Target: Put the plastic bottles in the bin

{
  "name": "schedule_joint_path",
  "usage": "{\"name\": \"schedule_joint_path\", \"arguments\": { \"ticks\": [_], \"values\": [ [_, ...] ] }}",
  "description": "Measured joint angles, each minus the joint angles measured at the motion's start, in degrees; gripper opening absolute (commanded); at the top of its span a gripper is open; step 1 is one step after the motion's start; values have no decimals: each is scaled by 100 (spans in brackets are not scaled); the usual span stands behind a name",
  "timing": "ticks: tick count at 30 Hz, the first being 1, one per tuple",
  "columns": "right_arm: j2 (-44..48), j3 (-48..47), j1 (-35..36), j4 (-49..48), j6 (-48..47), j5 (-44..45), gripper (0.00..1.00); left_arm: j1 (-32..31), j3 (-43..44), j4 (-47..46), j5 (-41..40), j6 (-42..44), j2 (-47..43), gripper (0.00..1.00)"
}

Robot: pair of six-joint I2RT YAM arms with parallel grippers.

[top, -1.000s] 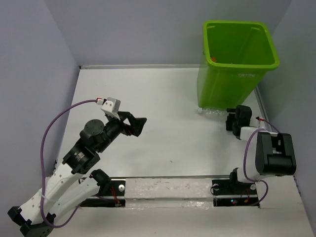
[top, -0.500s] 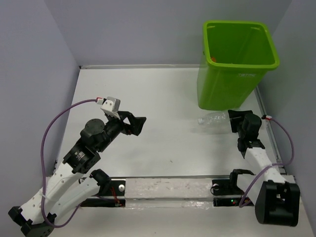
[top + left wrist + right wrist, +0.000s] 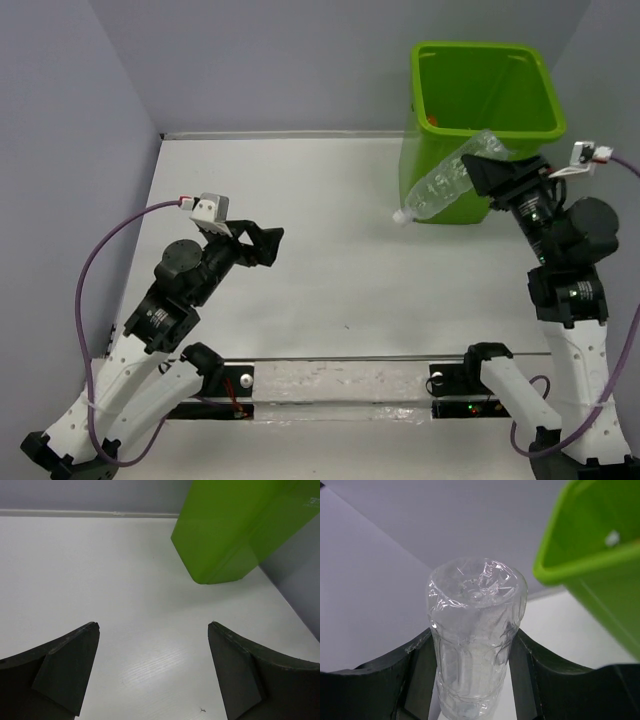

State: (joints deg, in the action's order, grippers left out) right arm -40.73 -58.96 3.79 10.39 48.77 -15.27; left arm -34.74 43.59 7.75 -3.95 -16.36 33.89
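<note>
Clamping the clear bottle [image 3: 440,187] near its base, upper right by the bin [image 3: 470,47], right gripper [image 3: 485,175] holds something likely light, crushable; left gripper [image 3: 262,245] gapes empty.

Open table [image 3: 330,230] mid-scene, bin [image 3: 470,85] filling far-right corner, walls [image 3: 60,150] alongside

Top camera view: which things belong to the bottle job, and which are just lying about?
Part of the job:
clear plastic bottle, clamped in the right gripper near the bin's rim
green bin

Not in use:
left gripper, open and holding nothing
purple cable on the left arm
</note>
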Motion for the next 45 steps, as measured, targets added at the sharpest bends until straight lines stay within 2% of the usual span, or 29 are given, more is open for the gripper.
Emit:
{"name": "schedule_joint_path", "arguments": {
  "ticks": [2, 4, 6, 9, 10, 11, 13, 14, 18, 22, 25, 26, 27, 28, 29, 30, 31, 35, 37, 40, 41, 42, 43, 44, 45],
  "values": [
    [-437, -1078, 0, -160, -417, 249, 32, 37, -7, -26, 2, 0, -35, 99],
    [-796, -1766, 0, -343, -717, 562, 30, 37, -9, -33, 4, 0, -63, 99],
    [-1506, -2806, 4, -474, -1209, 1207, 29, 37, -9, -44, 7, 0, -72, 99],
    [-2538, -3825, 2, -695, -1836, 2033, 31, 37, -9, -63, 20, 0, -74, 99],
    [-2946, -4120, 2, -726, -2050, 2275, 35, 37, -9, -68, 28, 0, -76, 99],
    [-3342, -4398, 2, -758, -2343, 2540, 51, 37, -11, -70, 33, 0, -79, 99],
    [-4009, -4732, -2, -769, -2719, 2865, 73, 39, -11, -68, 46, 0, -98, 99],
    [-4400, -4863, -2, -710, -2953, 3018, 89, 39, -11, -68, 46, 0, -105, 99],
    [-5191, -4852, -2, -96, -3298, 3136, 99, 42, -11, -68, 46, 0, -153, 99],
    [-5047, -4778, -2, 426, -3316, 2946, 99, 46, -26, -116, 48, -2, -203, 99],
    [-4365, -4780, -2, 551, -3224, 2616, 91, 46, -57, -136, 50, -2, -225, 99],
    [-4166, -4732, -2, 520, -3187, 2503, 85, 46, -61, -144, 48, -2, -227, 99],
    [-3624, -4555, -2, 498, -3093, 2238, 62, 50, -61, -151, 50, -2, -232, 99],
    [-3202, -4319, -2, 380, -2994, 2009, 49, 61, -63, -153, 50, 0, -249, 99],
    [-2570, -3976, -2, 234, -2887, 1663, 19, 74, -76, -170, 50, 0, -267, 99],
    [-1954, -3469, -7, -55, -2710, 1388, 6, 76, -94, -186, 50, 0, -297, 99],
    [-1486, -3051, -4, -133, -2599, 1091, 0, 85, -105, -192, 50, 0, -315, 99],
    [634, -1078, 0, -614, -2114, -127, 0, 109, -175, -306, 111, 2, -446, 99],
    [1255, -37, 2, -590, -1967, -568, 0, 109, -197, -361, 155, 2, -446, 99],
    [1714, 1237, 0, -339, -1738, -960, 0, 109, -201, -380, 203, -2, -404, 99],
    [1834, 1563, 0, -234, -1622, -1047, 6, 109, -201, -393, 219, -7, -380, 99],
    [2020, 2096, 0, -11, -1475, -1161, 31, 109, -208, -433, 236, -22, -350, 99],
    [2109, 2350, 0, 63, -1410, -1191, 45, 109, -227, -494, 243, -33, -323, 99],
    [2269, 2715, 0, 243, -1287, -1235, 71, 109, -247, -522, 247, -50, -310, 99],
    [2428, 2981, 0, 245, -1233, -1279, 82, 109, -280, -551, 251, -83, -297, 99]
  ]
}}
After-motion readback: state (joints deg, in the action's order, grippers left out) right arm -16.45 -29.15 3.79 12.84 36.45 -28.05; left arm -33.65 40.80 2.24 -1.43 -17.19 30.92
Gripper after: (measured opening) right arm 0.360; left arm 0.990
